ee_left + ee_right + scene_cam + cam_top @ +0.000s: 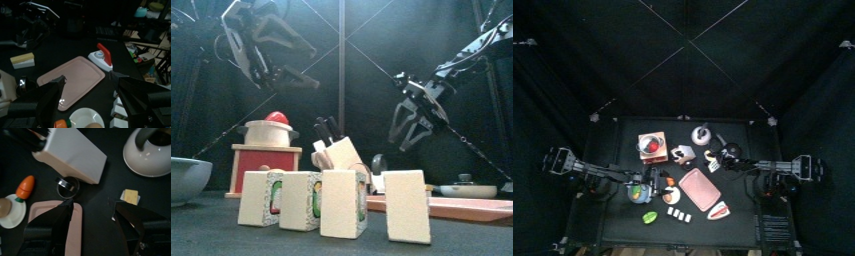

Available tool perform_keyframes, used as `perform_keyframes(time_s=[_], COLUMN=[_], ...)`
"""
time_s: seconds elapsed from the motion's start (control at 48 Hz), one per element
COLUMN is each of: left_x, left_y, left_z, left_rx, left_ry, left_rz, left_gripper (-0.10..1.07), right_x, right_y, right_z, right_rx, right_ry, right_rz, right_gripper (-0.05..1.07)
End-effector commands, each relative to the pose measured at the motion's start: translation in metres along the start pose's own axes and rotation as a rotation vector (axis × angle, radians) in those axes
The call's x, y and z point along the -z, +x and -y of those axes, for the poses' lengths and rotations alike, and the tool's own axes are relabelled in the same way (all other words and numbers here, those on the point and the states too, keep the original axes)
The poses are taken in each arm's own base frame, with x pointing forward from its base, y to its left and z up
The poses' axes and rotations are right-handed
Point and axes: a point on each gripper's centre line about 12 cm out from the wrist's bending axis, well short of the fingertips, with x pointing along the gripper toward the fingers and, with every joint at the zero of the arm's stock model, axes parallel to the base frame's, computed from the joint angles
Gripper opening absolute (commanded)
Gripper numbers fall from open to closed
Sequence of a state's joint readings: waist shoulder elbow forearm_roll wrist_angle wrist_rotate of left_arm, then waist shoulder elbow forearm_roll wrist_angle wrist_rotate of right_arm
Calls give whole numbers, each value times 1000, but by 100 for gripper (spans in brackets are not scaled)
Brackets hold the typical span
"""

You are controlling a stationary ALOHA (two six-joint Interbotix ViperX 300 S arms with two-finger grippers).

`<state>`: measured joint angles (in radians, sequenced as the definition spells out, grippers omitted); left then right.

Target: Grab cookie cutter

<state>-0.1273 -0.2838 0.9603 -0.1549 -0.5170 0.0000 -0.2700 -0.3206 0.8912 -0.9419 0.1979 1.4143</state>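
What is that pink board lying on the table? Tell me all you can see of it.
The pink cutting board looks like a flat plastic slab with rounded corners, lying flat on the black table. In the top view it sits right of the middle, running slantwise. A small white and red object rests at one corner. Neither gripper touches it.

Top view: high overhead, slanting down, far; pink board (pixel 699 187) small at table centre. Front view: table height, level, close behind white blocks (pixel 342 202). Both wrist views angle down at the board (pixel 70 80) (pixel 53 228) from opposite sides, nearer.
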Motion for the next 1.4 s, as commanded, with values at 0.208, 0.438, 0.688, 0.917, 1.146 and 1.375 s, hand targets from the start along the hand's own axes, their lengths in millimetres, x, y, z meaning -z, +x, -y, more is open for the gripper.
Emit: perform_keyframes(time_s=[0.208,0.438,0.688,0.917,1.146,1.375], left_x=[-18,-17,-17,-28,-40,-31], left_y=[-3,-4,-24,-49,-78,-85], left_z=[-4,-27,-33,-36,-31,-37], left_rx=[-21,-139,-138,-114,-92,-130], left_ry=[-30,-150,-99,8,13,-59], left_rz=[102,105,116,163,246,235], left_gripper=[102,102,102,102,102,102], right_x=[-21,-11,14,11,9,6], right_y=[-19,-6,30,64,76,72], right_z=[-28,-41,-49,-55,-50,-61], right_rx=[-108,-127,-142,-90,11,12], right_ry=[-101,-289,-368,-463,-496,-524], right_rz=[95,75,-31,-53,-53,-29], right_gripper=[90,90,90,90,89,89])
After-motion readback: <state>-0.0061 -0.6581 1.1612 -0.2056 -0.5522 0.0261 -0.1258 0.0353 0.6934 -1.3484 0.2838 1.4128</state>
